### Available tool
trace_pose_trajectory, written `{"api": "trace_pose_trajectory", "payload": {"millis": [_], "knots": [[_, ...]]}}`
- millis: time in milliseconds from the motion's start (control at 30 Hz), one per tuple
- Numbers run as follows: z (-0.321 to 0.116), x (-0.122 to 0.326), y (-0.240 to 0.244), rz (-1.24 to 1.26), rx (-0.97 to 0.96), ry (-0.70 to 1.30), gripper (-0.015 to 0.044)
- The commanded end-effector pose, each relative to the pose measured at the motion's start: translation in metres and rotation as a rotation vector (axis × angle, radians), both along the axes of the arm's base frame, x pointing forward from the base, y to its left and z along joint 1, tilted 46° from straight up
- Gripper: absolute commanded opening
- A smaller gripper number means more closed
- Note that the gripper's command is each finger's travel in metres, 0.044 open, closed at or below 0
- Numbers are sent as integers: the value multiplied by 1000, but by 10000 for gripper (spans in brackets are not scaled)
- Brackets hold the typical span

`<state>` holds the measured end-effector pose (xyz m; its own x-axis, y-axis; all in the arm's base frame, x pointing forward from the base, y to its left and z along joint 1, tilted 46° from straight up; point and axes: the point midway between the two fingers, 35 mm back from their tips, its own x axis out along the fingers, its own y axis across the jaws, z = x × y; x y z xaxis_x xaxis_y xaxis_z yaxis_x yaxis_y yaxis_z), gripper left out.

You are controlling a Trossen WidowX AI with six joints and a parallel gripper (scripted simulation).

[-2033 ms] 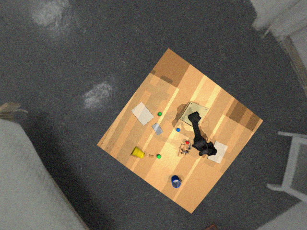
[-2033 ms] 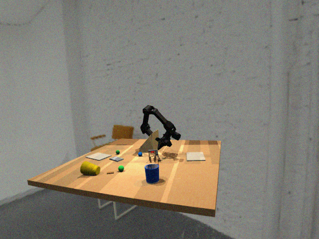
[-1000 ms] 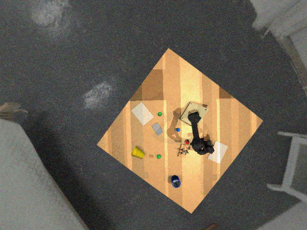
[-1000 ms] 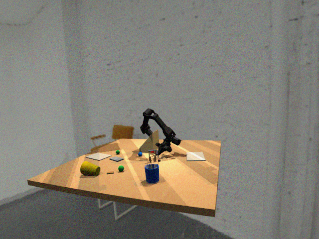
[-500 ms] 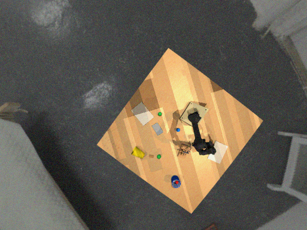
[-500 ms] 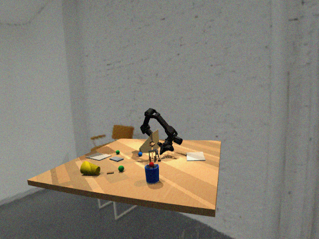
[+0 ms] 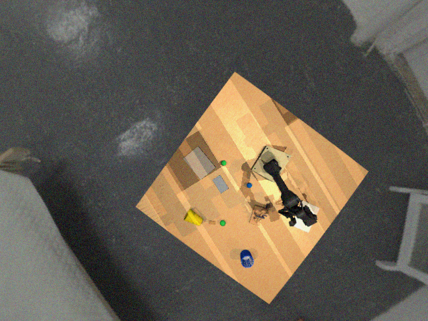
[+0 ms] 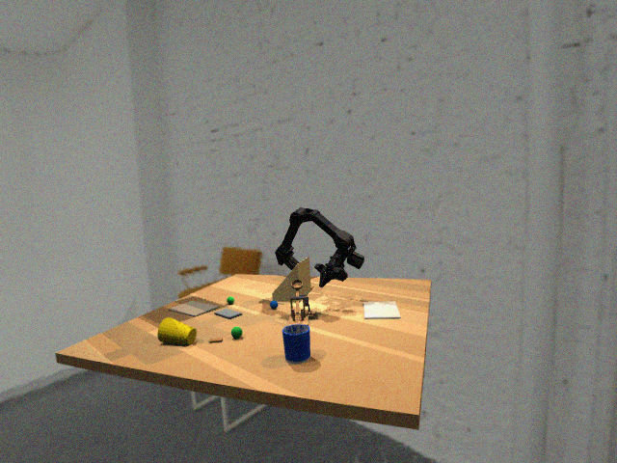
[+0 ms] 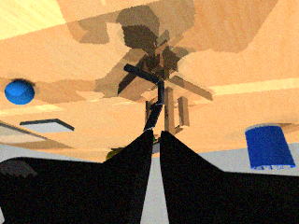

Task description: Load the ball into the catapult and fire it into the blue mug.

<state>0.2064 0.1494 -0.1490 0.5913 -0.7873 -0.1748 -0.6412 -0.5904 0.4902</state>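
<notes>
The blue mug (image 7: 247,259) (image 8: 297,343) (image 9: 270,147) stands upright near the table's front edge. No red ball shows in any view, and the mug's bottom is not clearly seen. The small wooden catapult (image 7: 259,212) (image 8: 300,298) (image 9: 169,107) stands behind the mug. Its ringed arm (image 8: 297,284) is raised, and the ring is empty. My gripper (image 7: 279,211) (image 8: 316,267) (image 9: 156,136) hangs above the table on the catapult's far side from the yellow cup. It is nearly shut, with a thin gap between the tips and nothing in it.
A blue ball (image 7: 249,184) (image 8: 274,305) (image 9: 20,91), two green balls, a tipped yellow cup (image 7: 192,217) (image 8: 176,332) and a small brown block (image 7: 211,222) (image 8: 215,340) lie around. Flat plates lie left, and a white one (image 7: 302,226) (image 8: 381,310) right. A tan sloped board (image 8: 292,285) is at the arm's base.
</notes>
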Motion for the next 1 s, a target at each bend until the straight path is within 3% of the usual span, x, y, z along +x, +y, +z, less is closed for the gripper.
{"api": "trace_pose_trajectory", "payload": {"millis": [0,433,967], "knots": [[-2,4,-4,-22,11,-7,105],[-7,36,21,-166,300,-189,440],[-8,90,57,-357,669,-444,440]]}}
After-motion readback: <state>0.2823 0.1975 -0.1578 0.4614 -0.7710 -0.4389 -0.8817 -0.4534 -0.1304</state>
